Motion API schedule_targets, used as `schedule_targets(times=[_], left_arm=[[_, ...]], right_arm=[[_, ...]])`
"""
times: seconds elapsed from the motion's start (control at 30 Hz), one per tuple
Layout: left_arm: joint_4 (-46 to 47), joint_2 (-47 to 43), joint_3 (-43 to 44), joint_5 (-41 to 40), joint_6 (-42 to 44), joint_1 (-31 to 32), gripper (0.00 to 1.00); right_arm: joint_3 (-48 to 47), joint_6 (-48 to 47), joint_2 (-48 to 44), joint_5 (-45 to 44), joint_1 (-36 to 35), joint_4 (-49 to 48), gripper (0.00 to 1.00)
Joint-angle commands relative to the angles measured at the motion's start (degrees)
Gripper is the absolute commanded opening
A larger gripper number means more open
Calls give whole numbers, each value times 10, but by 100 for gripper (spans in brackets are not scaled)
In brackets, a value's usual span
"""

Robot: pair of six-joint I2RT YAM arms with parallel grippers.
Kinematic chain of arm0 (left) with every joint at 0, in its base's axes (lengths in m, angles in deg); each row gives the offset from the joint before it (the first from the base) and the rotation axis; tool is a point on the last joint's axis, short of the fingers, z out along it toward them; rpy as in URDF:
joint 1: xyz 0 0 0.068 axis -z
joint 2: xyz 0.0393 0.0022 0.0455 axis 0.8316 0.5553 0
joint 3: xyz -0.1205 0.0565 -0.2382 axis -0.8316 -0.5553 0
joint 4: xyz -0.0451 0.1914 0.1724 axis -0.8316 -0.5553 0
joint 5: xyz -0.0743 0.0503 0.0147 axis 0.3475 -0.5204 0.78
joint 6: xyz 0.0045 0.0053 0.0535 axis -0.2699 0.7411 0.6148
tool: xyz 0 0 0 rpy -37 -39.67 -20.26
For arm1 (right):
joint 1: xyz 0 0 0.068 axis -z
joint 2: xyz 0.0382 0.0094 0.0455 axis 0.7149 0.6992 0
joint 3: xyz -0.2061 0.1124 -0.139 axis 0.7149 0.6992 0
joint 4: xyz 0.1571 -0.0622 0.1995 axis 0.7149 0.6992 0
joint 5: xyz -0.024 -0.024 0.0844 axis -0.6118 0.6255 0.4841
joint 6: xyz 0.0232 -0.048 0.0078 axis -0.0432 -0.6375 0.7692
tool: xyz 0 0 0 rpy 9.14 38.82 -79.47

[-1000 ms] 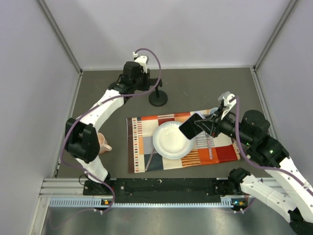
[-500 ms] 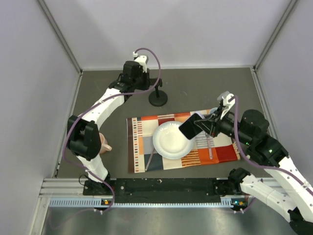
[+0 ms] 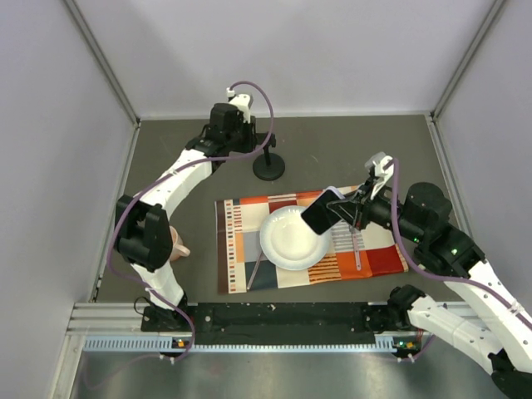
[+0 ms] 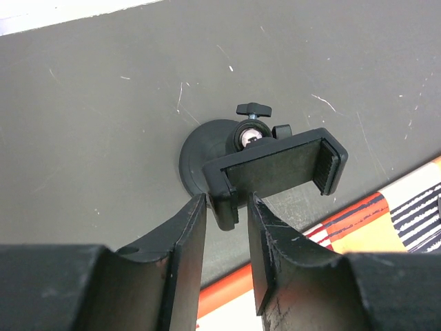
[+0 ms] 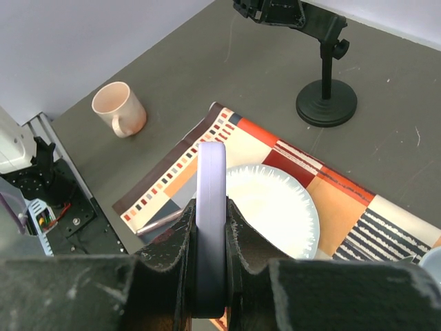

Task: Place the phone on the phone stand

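Observation:
The phone (image 3: 322, 211) is gripped on edge by my right gripper (image 3: 347, 211), in the air above the white plate's right rim; its lavender edge (image 5: 211, 172) stands upright between the shut fingers in the right wrist view. The black phone stand (image 3: 268, 169) stands on the dark table beyond the placemat, disc base down. Its cradle (image 4: 279, 165) faces the left wrist camera. My left gripper (image 3: 258, 143) has its fingers closing round the cradle's left clamp end (image 4: 224, 196). The stand also shows in the right wrist view (image 5: 326, 103), far from the phone.
A white plate (image 3: 287, 249) sits on a striped orange placemat (image 3: 237, 249). Cutlery lies on the mat at the right (image 3: 357, 249) and left (image 3: 254, 270). A pink mug (image 3: 178, 243) stands by the left arm. Cell walls close in the table.
My right gripper has carried the phone a little left, toward the stand. The left arm and the stand have stayed put.

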Motion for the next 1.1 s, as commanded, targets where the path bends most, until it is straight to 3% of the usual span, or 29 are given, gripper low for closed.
schedule_targets(times=[0.0, 0.2, 0.3, 0.33, 0.43, 0.57, 0.67, 0.9, 1.07], left_arm=[[22, -10, 19, -2, 2, -4, 34], [26, -9, 17, 10, -3, -7, 28], [30, -8, 18, 10, -1, -7, 17], [33, -8, 17, 12, 1, -7, 8], [35, -10, 17, 12, 17, -8, 0], [38, -20, 12, 55, 37, -24, 0], [42, -20, 8, 107, 40, -41, 0], [89, -45, -35, 195, 102, -49, 0], [121, -53, -63, 292, 151, -51, 0]], right_arm=[[-19, -2, -6, 11, -1, -68, 0], [-17, -2, -1, 14, -2, -71, 0], [-20, -4, 10, 17, -1, -74, 0], [-22, -6, 24, 16, -1, -74, 0], [-38, -25, 68, 26, -1, -78, 0], [-96, -97, 155, 64, -1, -90, 0], [-146, -178, 228, 109, 11, -97, 0], [-221, -235, 400, 365, 121, -240, 0], [-329, -300, 512, 488, 142, -232, 0]])
